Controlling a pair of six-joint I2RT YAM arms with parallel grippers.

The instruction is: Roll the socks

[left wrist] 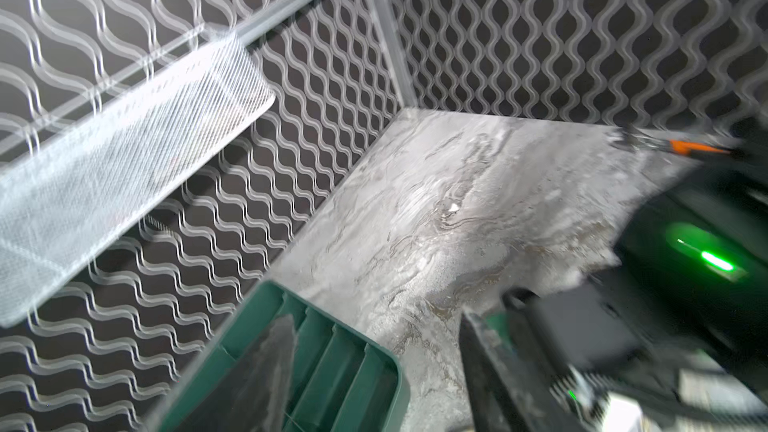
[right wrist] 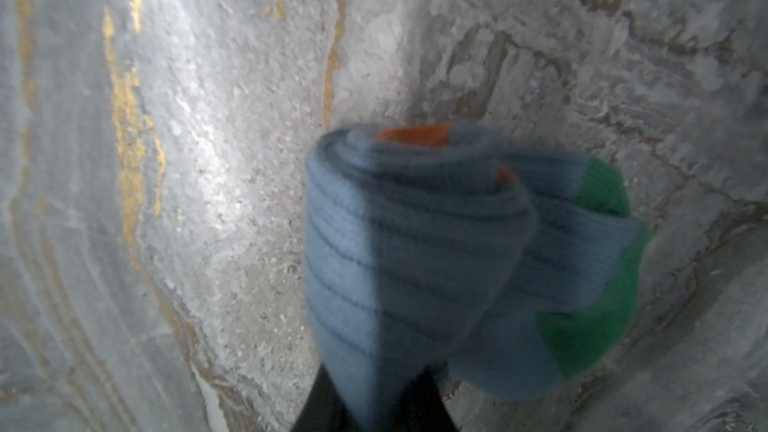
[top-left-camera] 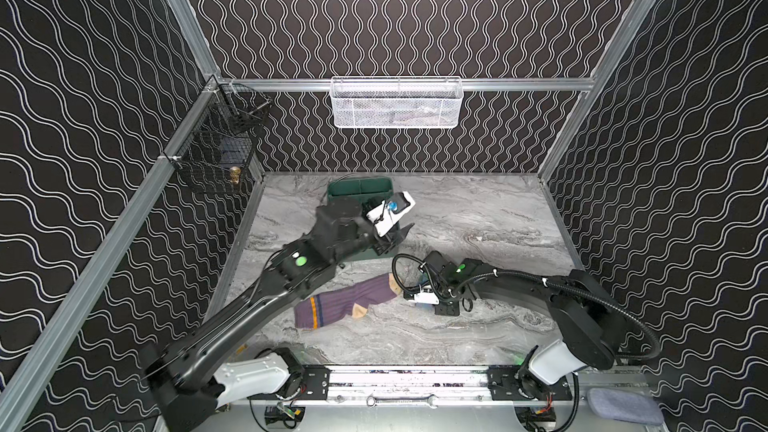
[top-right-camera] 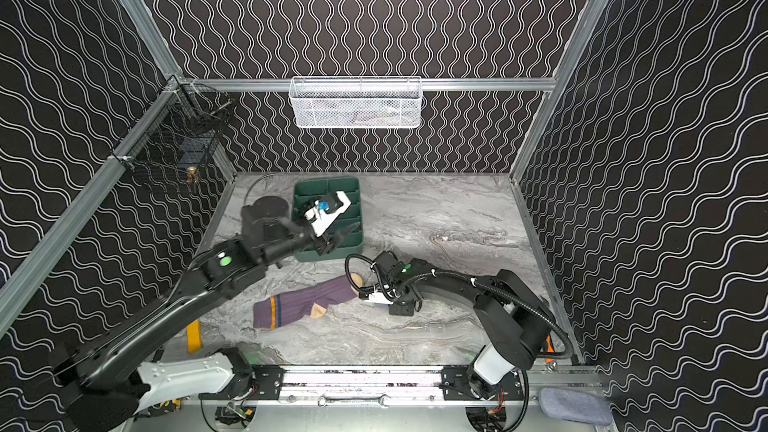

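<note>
The rolled blue ribbed sock with green toe sits clamped in the right gripper over the grey marbled bench, beside the flat purple ribbed sock. The left gripper spreads wide above a green plastic tray. Black wavy-lined walls surround.

Black walls with white wavy lines enclose a grey marbled bench. Aluminium rails frame them; a white mesh basket hangs at the rear, a black wire basket at left.

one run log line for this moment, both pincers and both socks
left pincer: open, empty, over green tray edge | right pincer: shut on rolled blue sock | purple sock: flat on table, unrolled
</note>
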